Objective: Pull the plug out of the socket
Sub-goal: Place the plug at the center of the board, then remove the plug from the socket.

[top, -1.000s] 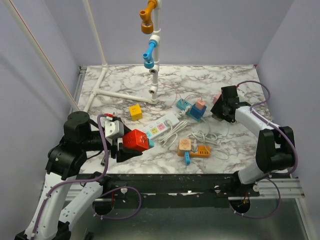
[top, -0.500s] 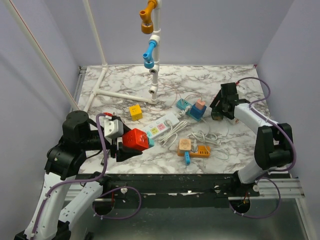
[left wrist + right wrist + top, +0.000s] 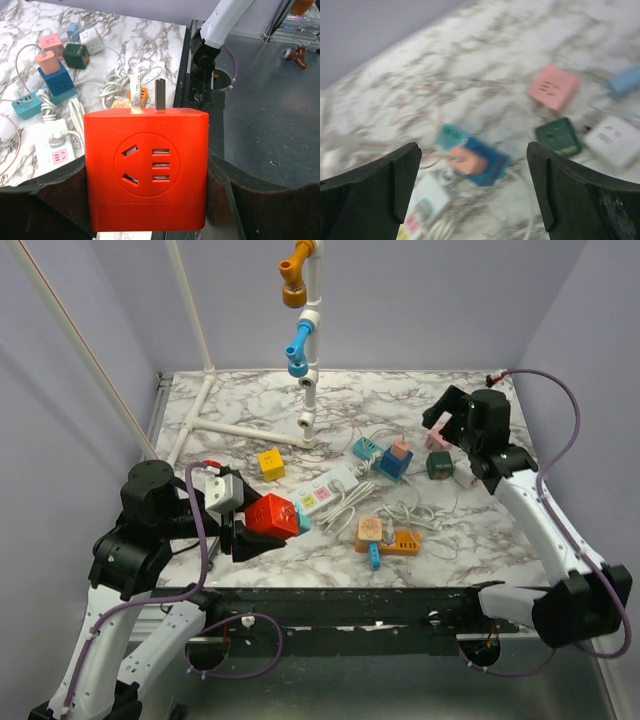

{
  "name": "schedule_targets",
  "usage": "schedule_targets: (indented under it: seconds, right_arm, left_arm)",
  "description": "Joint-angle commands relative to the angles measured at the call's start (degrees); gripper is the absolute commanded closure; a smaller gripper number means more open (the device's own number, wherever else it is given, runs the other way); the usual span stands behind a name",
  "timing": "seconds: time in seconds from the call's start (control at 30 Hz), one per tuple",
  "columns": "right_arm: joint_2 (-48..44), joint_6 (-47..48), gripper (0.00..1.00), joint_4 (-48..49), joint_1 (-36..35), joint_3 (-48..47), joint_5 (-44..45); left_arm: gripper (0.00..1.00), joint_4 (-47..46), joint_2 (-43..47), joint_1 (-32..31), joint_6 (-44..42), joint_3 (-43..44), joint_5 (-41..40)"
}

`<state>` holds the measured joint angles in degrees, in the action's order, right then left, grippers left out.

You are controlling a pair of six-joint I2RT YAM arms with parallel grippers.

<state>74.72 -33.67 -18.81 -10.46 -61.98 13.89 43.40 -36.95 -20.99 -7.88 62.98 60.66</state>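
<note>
- The left jaws clamp a red cube socket, with a teal plug in it, by two opposite sides, near the front left corner of the bench [image 3: 470, 400], at about half their spread.
- In the left wrist view the red cube socket [image 3: 146, 170] shows two bare metal prongs on its top edge; they sit in no outlet.
- A long white power strip with pastel outlets lies flat and slantwise around the middle of the bench. Its near left end is just beside the red cube; from above I cannot tell whether they touch.
- Its white cord [image 3: 350, 505] lies in loops along the strip's right side.
- The right jaws hang above the far right part of the bench, spread wide, with nothing between them; that wrist view is blurred.
- Under them sit a pink cube [image 3: 437, 438] and a dark green cube [image 3: 439, 464], close together.
- A blue cube [image 3: 393, 462] carrying a salmon plug stands at the strip's far end, a teal block [image 3: 365, 449] just beside it.
- A yellow cube [image 3: 270, 463] sits alone left of the strip.
- An orange strip [image 3: 400, 540] lies toward the front edge.
</note>
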Motion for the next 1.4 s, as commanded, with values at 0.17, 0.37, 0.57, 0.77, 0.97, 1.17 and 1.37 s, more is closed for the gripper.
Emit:
schedule_targets:
  seconds: [0.17, 0.37, 0.57, 0.77, 0.97, 1.17, 1.37]
  right_arm:
    - [-19.7, 10.9, 0.01, 21.4, -7.1, 6.6, -45.9]
    - [-23.9, 8.8, 0.01, 33.1, -7.7, 12.7, -70.1]
    - [-22.7, 17.1, 0.01, 24.2, -15.8, 7.3, -71.2]
    - [-19.9, 19.9, 0.01, 22.4, -25.6, 4.8, -65.8]
    - [-16.9, 22.2, 0.05, 22.3, -34.0, 4.3, -61.3]
    - [-12.9, 26.8, 0.06, 14.9, -40.1, -0.9, -58.9]
    - [-13.3, 27.6, 0.06, 12.8, -42.0, -2.3, -58.8]
  left_arm:
    - [1.00, -10.0, -0.2, 0.3, 7.6, -0.1, 7.8]
    - [1.00, -14.7, 0.3, 0.4, 12.6, -1.8, 10.4]
    - [1.00, -19.8, -1.3, 0.5, 17.2, -2.6, 12.3]
    - [1.00, -20.1, -3.5, 0.6, 17.5, -2.5, 12.1]
    - [1.00, -18.0, -3.7, 0.9, 17.0, -2.0, 12.2]
    - [1.00, -17.4, -3.2, 1.5, 16.2, -2.1, 13.8]
    - [1.00, -17.4, -3.1, 1.8, 16.9, -0.9, 15.5]
